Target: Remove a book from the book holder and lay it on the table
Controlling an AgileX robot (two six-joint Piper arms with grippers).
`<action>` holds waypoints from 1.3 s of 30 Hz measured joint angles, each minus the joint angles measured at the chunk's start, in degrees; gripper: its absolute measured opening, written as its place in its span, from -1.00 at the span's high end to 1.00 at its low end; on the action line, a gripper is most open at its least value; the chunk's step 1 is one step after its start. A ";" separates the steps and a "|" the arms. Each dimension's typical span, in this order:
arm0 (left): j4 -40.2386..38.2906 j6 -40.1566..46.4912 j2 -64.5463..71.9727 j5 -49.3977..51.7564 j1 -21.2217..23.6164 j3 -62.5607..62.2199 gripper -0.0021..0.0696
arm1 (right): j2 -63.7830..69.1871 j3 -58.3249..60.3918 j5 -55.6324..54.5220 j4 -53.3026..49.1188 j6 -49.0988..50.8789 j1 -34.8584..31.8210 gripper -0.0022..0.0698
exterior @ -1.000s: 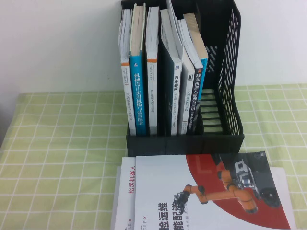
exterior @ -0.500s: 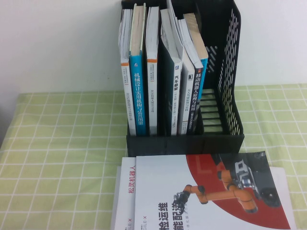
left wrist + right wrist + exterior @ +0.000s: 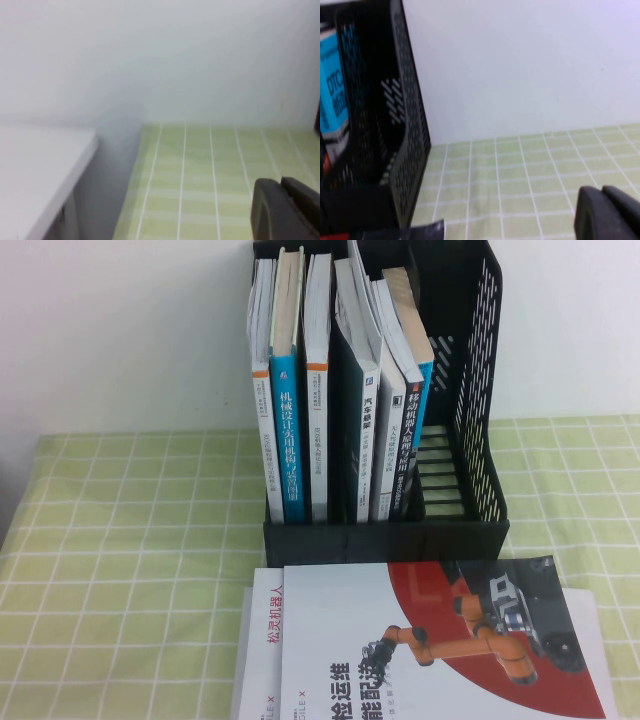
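Note:
The black book holder (image 3: 478,390) stands upright at the back of the green checked table (image 3: 130,540) and holds several upright books. The rightmost book (image 3: 424,390) leans in its slot and shows a bright blue cover edge. In the right wrist view its blue cover (image 3: 332,95) shows behind the holder's perforated wall (image 3: 407,115). Neither gripper shows in the high view. My left gripper (image 3: 281,182) is shut and empty over bare cloth (image 3: 200,165). My right gripper (image 3: 602,191) is shut and empty over the cloth, to the right of the holder.
A white-and-red book picturing an orange robot arm (image 3: 430,650) lies flat in front of the holder, on another white book (image 3: 262,640). A teal-spined book (image 3: 288,440) stands in the holder. A white ledge (image 3: 35,170) lies beyond the cloth's left edge. A white wall stands behind.

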 joint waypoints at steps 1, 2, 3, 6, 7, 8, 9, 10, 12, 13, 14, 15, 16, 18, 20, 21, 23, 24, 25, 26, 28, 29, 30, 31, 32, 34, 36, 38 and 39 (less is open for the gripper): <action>-0.45 0.00 0.00 -1.75 0.00 0.00 0.95 | 0.00 0.00 -1.41 0.57 0.00 0.00 0.94; -1.09 -0.13 0.00 -4.01 0.00 0.00 0.95 | 0.00 0.00 -3.19 1.36 0.00 0.00 0.94; -1.78 -0.25 0.00 -6.32 0.00 0.00 0.95 | 0.00 0.00 -4.91 2.36 0.00 0.00 0.94; -2.73 -0.33 0.00 -12.60 0.00 0.00 0.95 | 0.00 0.00 -8.68 4.08 -0.10 0.00 0.94; -2.83 -0.56 0.00 -14.40 0.00 0.00 0.95 | 0.00 0.00 -9.63 4.22 -0.33 0.00 0.94; -2.84 -1.09 0.00 -15.64 0.00 0.00 0.95 | 0.00 0.00 -10.47 4.49 -0.92 0.00 0.95; -2.95 -1.38 0.00 -16.33 0.00 0.00 0.95 | 0.00 0.00 -11.07 4.63 -1.53 0.00 0.95; -2.95 -1.64 0.00 -16.34 0.00 0.00 0.95 | 0.00 0.00 -11.34 4.73 -1.93 0.00 0.94; -3.74 -1.78 0.00 -16.05 0.00 0.00 0.95 | 0.00 0.00 -12.59 5.01 -2.61 0.00 0.94; -4.33 -2.61 0.00 -15.89 0.00 0.00 0.95 | 0.00 0.00 -13.57 5.01 -2.77 0.00 0.95; -5.05 -3.50 0.00 -15.77 0.00 0.00 0.95 | 0.00 0.00 -14.69 4.90 -2.86 0.00 0.95; -5.63 -4.81 0.00 -15.68 0.00 0.00 0.95 | 0.00 0.00 -16.46 4.73 -2.98 0.00 0.94; -5.89 -6.18 0.00 -15.68 0.00 0.00 0.95 | 0.00 0.00 -18.75 4.45 -3.09 0.00 0.94; -6.35 -8.96 0.00 -16.32 0.00 0.00 0.95 | 0.00 0.00 -24.06 4.34 -2.97 0.00 0.95; -6.97 -14.52 0.00 -18.27 0.00 0.00 0.95 | 0.00 0.00 -31.16 4.20 -1.77 0.00 0.95; -7.12 -18.21 0.00 -20.37 0.00 0.00 0.95 | 0.00 0.00 -34.75 4.20 -0.95 0.00 0.94; -7.12 -23.36 0.00 -25.68 0.00 0.00 0.95 | 0.00 0.00 -40.99 4.20 0.91 0.00 0.94; -7.01 -24.96 0.00 -29.29 0.00 0.00 0.95 | 0.00 0.00 -44.12 4.20 1.84 0.00 0.94; -6.59 -25.86 0.00 -33.18 0.00 0.00 0.95 | 0.00 0.00 -46.87 4.20 2.79 0.00 0.95; -5.97 -26.41 0.00 -36.38 0.00 0.00 0.95 | 0.00 0.00 -48.62 4.20 3.66 0.00 0.94; -4.64 -26.92 0.00 -44.11 0.00 0.00 0.95 | 0.00 -1.04 -50.36 4.20 5.82 0.00 0.95; -4.24 -27.08 0.00 -47.28 0.00 0.00 0.95 | 0.00 -1.90 -50.37 4.20 6.66 0.00 0.94; -3.95 -27.33 0.00 -49.49 0.00 0.00 0.95 | 0.00 -3.34 -50.37 4.20 7.91 0.00 0.94; -3.83 -27.42 0.00 -50.37 0.00 -0.41 0.95 | 0.00 -5.08 -50.37 4.20 9.49 0.00 0.94; -3.61 -27.56 0.00 -50.37 0.00 -1.37 0.95 | 0.00 -6.65 -50.37 4.20 11.17 0.00 0.94; -2.47 -27.56 0.00 -48.92 0.00 -4.79 0.95 | 0.00 -11.30 -49.39 4.20 14.83 0.00 0.94; -1.52 -27.06 0.00 -46.26 0.00 -9.08 0.95 | 0.00 -16.34 -46.79 4.08 17.71 0.00 0.94; -1.09 -26.63 0.00 -42.20 0.00 -13.87 0.95 | -0.11 -22.40 -42.07 3.64 19.55 0.00 0.94; -0.99 -26.49 0.00 -40.26 0.00 -16.54 0.95 | -0.22 -25.35 -39.64 3.37 20.23 0.00 0.94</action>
